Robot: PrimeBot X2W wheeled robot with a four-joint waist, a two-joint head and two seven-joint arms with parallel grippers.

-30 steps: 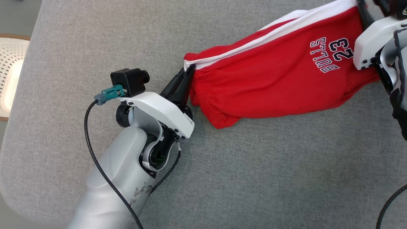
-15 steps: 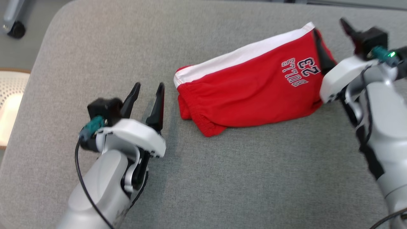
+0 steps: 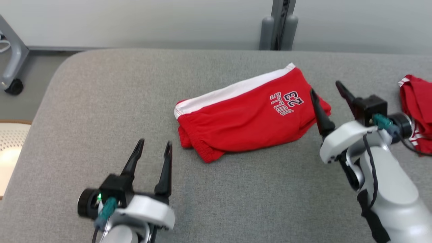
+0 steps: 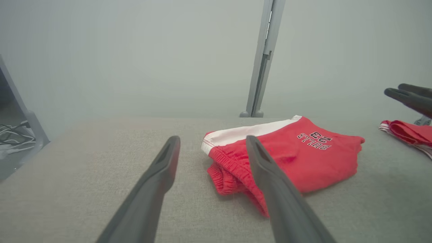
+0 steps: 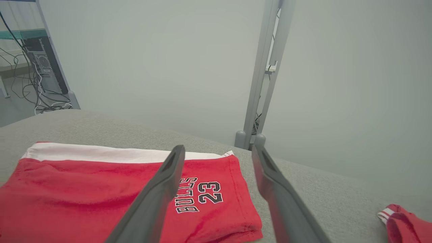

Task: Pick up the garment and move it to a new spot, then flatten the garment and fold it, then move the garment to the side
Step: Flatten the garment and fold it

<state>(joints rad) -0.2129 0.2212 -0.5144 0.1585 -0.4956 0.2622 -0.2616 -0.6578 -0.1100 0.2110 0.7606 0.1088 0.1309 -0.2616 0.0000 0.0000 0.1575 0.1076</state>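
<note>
Head view for bearings: find the red garment [image 3: 243,118] folded into a compact stack near the middle of the grey desk [image 3: 219,202], white band toward the far edge, printed 23 facing up. Judging by that, treat folding as done and the shift to the side as the step in hand. Take hold at the 2 short ends, biting through every layer rather than the top 1 alone. Lift level and together, carry without dragging, and set down flat to preserve the fold. Keep clear of the second red garment [image 3: 416,101] bunched at the right edge. Note the left pincer [image 3: 155,141] spread wide, gripping nothing, drawing back from the garment's elastic end and apart from it. Note the right pincer [image 3: 325,86] spread equally wide and empty, poised at the garment's right end, 1 finger across the cloth and 1 beyond it over bare desk; contact of that nearer finger with the cloth impossible to tell.
</note>
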